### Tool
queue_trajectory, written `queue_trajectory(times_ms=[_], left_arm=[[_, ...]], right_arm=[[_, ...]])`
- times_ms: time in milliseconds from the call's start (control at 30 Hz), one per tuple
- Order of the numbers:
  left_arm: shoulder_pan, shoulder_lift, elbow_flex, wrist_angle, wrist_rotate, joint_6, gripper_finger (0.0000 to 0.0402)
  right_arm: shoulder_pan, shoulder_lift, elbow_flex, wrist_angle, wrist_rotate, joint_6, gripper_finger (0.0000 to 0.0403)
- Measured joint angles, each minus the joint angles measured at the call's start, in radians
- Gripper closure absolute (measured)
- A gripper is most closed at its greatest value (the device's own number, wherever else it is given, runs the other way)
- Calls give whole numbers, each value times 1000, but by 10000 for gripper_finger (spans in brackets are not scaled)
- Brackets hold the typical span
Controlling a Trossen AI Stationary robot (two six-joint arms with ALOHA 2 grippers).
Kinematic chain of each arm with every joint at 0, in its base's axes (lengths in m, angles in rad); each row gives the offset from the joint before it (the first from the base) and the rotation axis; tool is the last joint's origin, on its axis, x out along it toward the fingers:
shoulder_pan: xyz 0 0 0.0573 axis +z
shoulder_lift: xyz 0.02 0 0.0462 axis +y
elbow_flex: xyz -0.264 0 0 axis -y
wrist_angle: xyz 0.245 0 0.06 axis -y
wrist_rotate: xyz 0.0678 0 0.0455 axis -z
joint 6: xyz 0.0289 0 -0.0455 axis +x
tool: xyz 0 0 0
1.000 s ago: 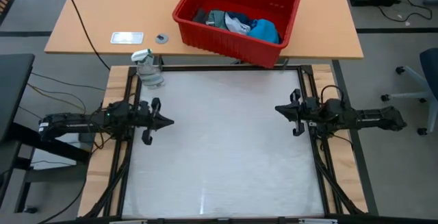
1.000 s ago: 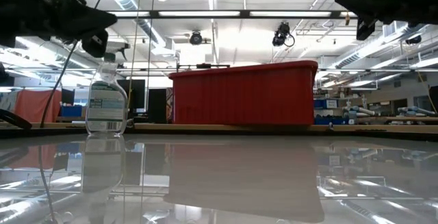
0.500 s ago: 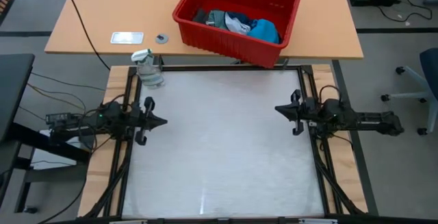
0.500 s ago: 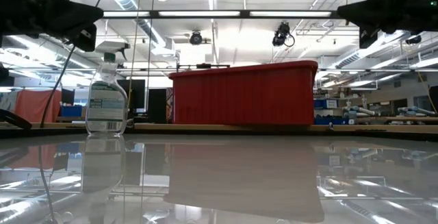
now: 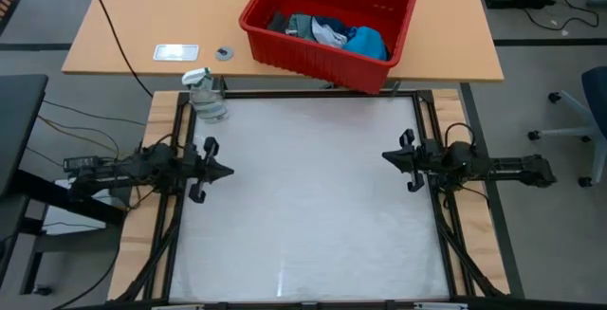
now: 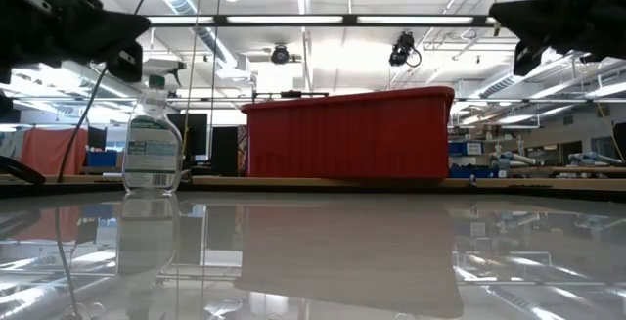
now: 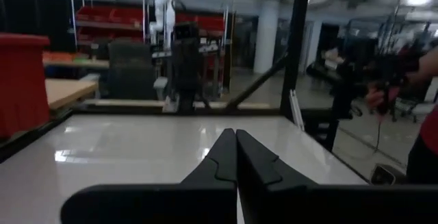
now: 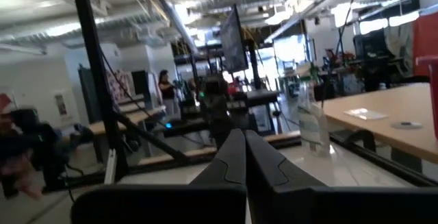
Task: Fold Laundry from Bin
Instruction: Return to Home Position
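Laundry [image 5: 332,33] lies bundled in the bin [image 5: 285,52]: dark grey, white and bright blue pieces bunched toward its near side, with bare red floor showing at the far side. The bin stands at an angle on the tan counter [image 5: 133,26], far and to the right. Its near right corner is at or close to that counter's near edge, and from above I cannot tell whether it overhangs. From this the folding looks not yet begun, and no garment shows on the white counter [image 5: 303,215] in front.

The arms' placing fits that. The left tool [image 5: 226,170] hangs over the white counter's left edge, pointing right. The right tool [image 5: 387,156] hangs over the right edge, pointing left. They are well apart and face each other across the open middle. Both wrist views show each tool's fingers pressed together with nothing between them. This reads as a parked stance, likely chosen so the arms keep out of the working area. In the low view both sit high, well above the surface.

A spray bottle [image 5: 206,97] stands upright at the white counter's far left corner, farther off than the left tool. It is apart from the bin and to the side of the folding space.
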Motion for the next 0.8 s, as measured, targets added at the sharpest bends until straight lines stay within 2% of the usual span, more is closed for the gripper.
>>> queue_trajectory(times_ms=[33, 300, 400, 600, 800], left_arm=[[0, 0, -36, 62, 0, -13, 401], [0, 0, -37, 110, 3, -43, 401], [0, 4, -40, 102, -12, -42, 401], [0, 20, -40, 80, -18, -189, 401], [0, 19, -40, 85, -18, -189, 396]], right_arm=[[0, -8, 1, 6, -1, 3, 403], [0, -70, 2, -54, -42, 49, 397], [0, -66, 2, -71, -43, 49, 389], [0, -60, 2, -75, -44, 48, 370], [0, -59, 2, -74, -44, 48, 369]])
